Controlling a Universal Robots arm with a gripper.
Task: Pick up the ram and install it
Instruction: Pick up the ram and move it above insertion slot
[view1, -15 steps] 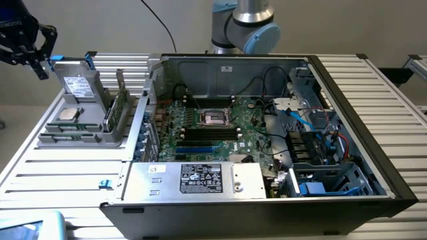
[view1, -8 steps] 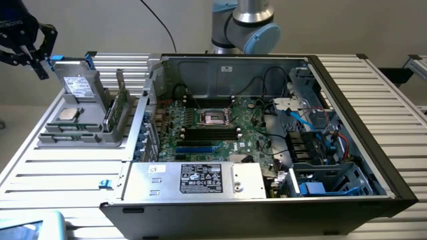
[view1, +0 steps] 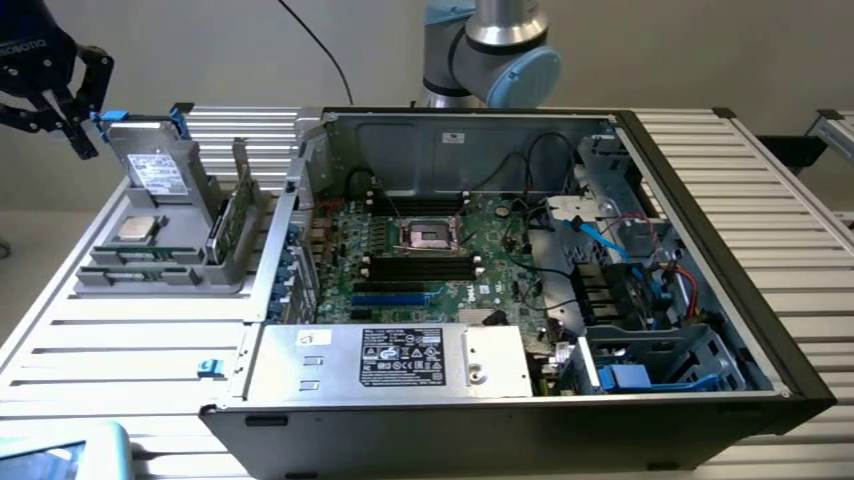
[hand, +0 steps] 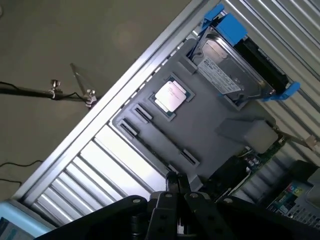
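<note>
Exterior view: claw high over the parts tray, ram not yet lifted

Entries run from the exterior view's left to its right.

The gripper (view1: 70, 125) hangs above the far-left corner of the grey parts tray (view1: 147, 282) and touches nothing. In the wrist view its black fingertips (hand: 171, 180) sit nearly together with nothing between them, so the claw is narrow and empty. Judgement: this height keeps it clear of the tall parts underneath.

The tray is matte grey moulded plastic with one pocket per part, presumably so that each part rests in a known pose.
- The drive (view1: 154, 172) stands upright at the back. It is grey metal with a white label and blue plastic rails.
- The processor (view1: 138, 228) lies flat. It is square with a shiny silver lid.
- The ram (view1: 134, 257) runs along the tray's near side, a thin green strip standing on its long edge in a slot, well apart from the gripper. Judgement: standing on edge leaves its upper edge free for a pinch.
- A green card (view1: 230, 225) stands at the tray's right side. I cannot tell what kind it is.

Further right, the open computer case (view1: 694, 240) is black sheet steel. It lies on its side on the ribbed metal table (view1: 120, 350), so the motherboard (view1: 494, 270) faces up. The black memory slots (view1: 420, 266), just beside the processor socket (view1: 430, 236), look empty. The silver power supply (view1: 387, 362) sits along the near wall.
</note>
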